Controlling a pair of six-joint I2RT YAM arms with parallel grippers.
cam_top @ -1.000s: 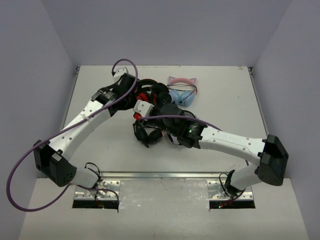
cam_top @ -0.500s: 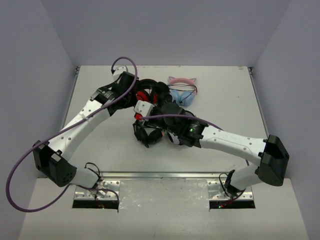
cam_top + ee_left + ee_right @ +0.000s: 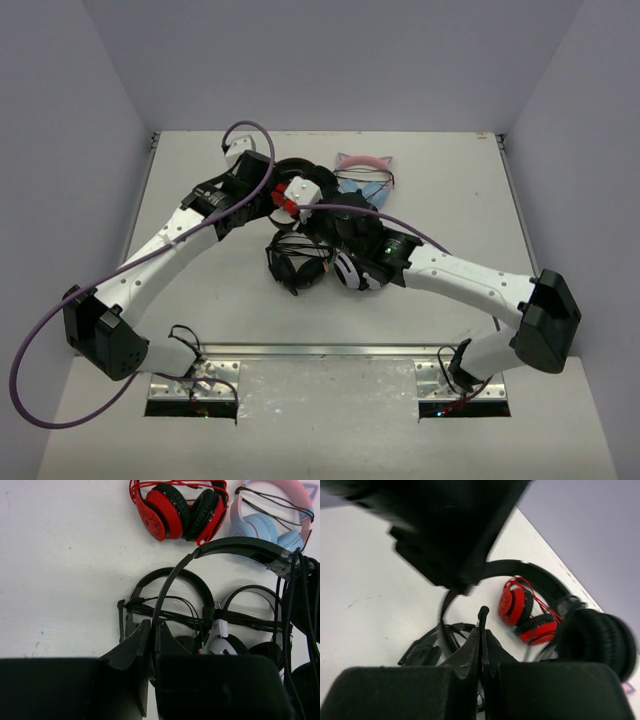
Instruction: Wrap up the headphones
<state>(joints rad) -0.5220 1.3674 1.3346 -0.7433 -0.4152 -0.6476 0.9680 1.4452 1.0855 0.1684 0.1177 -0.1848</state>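
Observation:
My left gripper (image 3: 152, 627) is shut on the thin black headband (image 3: 172, 580) of the headphones. The band arcs up and to the right to a taped end, where its black cable (image 3: 300, 610) hangs in several strands. The cups are at the right, clear of my fingers. My right gripper (image 3: 481, 630) is shut on the cable's plug (image 3: 482, 613), which sticks up between the fingertips. In the top view the left gripper (image 3: 268, 195) and right gripper (image 3: 292, 195) are close together over the pile of headphones.
A red-and-black pair (image 3: 180, 510) and a pink-and-blue pair (image 3: 270, 520) lie further back. A black pair with a bundled cable (image 3: 298, 262) and a pair with white parts (image 3: 350, 270) lie nearer. A thick padded black cup (image 3: 600, 635) is at the right.
My right gripper has moved back and to the right with the plug, uncovering the pair with white parts. The left arm has shifted slightly toward it.

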